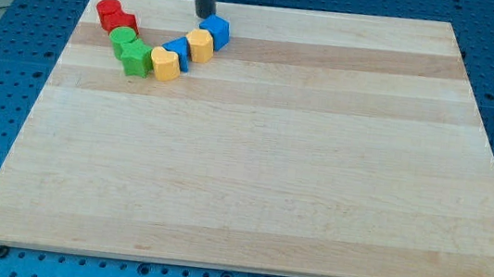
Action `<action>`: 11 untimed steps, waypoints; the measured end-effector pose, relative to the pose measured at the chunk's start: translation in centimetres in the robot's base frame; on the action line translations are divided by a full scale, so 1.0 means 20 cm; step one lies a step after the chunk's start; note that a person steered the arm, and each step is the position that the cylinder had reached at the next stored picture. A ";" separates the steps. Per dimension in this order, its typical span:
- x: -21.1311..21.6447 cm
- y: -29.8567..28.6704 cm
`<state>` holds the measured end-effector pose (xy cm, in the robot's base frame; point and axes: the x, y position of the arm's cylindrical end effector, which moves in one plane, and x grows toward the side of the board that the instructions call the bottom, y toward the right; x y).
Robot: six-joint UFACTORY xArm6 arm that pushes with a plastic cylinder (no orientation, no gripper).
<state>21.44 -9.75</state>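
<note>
Up top, my tip (204, 15) sits just beside the blue block (215, 31); no pincer shows.

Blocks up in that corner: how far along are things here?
Already gathered: the blocks form a curved chain at the board's top left, from red through green and yellow to blue. In hand: my tip stands just left of that upper blue block, close against it. Nothing lies elsewhere on the board; no end state shows.

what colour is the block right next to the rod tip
Blue. The blue block sits just to the view's right of my tip, clearest in the camera view.
</note>
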 end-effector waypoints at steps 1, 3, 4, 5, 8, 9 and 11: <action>0.05 0.24; 0.45 0.34; 0.53 0.26; 0.48 0.18; 0.42 0.07; 0.42 0.07; 0.44 0.08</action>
<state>30.24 -8.23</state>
